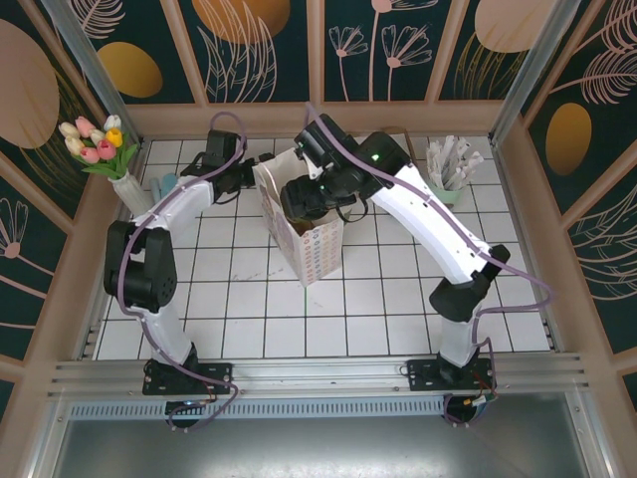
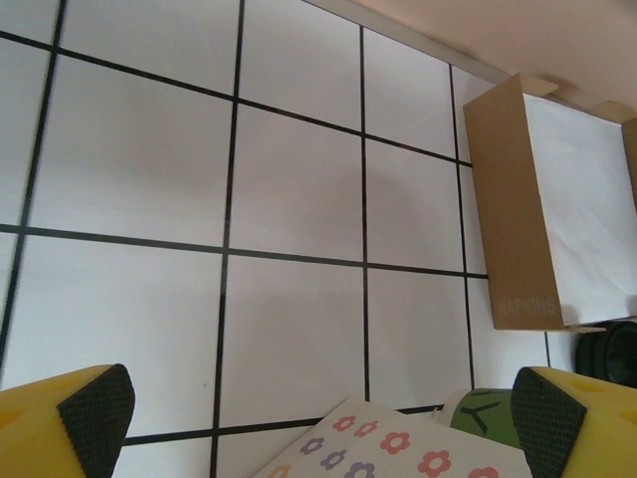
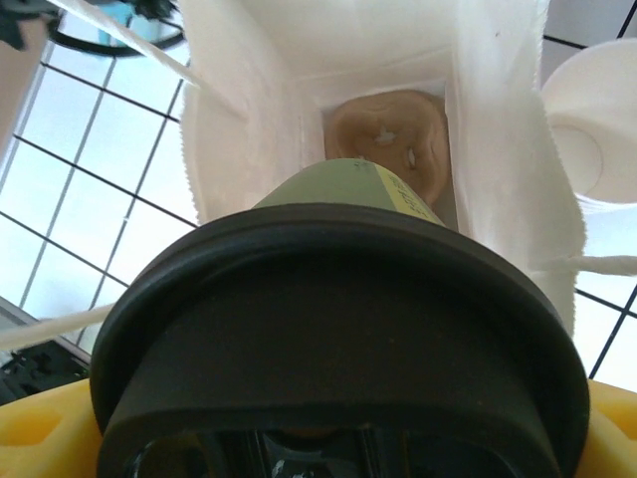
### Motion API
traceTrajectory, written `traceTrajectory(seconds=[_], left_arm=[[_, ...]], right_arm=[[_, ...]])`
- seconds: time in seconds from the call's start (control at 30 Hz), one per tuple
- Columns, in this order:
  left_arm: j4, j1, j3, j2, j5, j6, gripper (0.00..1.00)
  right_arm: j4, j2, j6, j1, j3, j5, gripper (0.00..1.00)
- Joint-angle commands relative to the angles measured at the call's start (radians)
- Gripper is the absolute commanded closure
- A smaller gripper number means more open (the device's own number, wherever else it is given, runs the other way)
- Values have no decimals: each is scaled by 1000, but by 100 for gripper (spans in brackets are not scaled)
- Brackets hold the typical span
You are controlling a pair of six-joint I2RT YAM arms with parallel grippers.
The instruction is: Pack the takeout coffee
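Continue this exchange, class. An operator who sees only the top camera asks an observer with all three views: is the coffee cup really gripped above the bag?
Observer: Yes. The right pincer holds the coffee cup at its black lid, base pointing down into the open bag.
Operator: Is anything in the bag?
Observer: A round brown item lies on its bottom; what it is, I cannot tell.
Operator: And the left pincer?
Observer: The left pincer stands open, nothing between its pads.
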Motion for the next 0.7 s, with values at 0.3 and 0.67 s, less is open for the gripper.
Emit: traceTrajectory(seconds=[0.3, 0.67], left_arm=[[-67, -2, -125, -496, -286, -78, 1], [10, -4, -278, -804, 101, -278, 2]], right_arm=[[33, 6, -37, -7, -42, -27, 27], [48, 5, -48, -10, -60, -31, 27]])
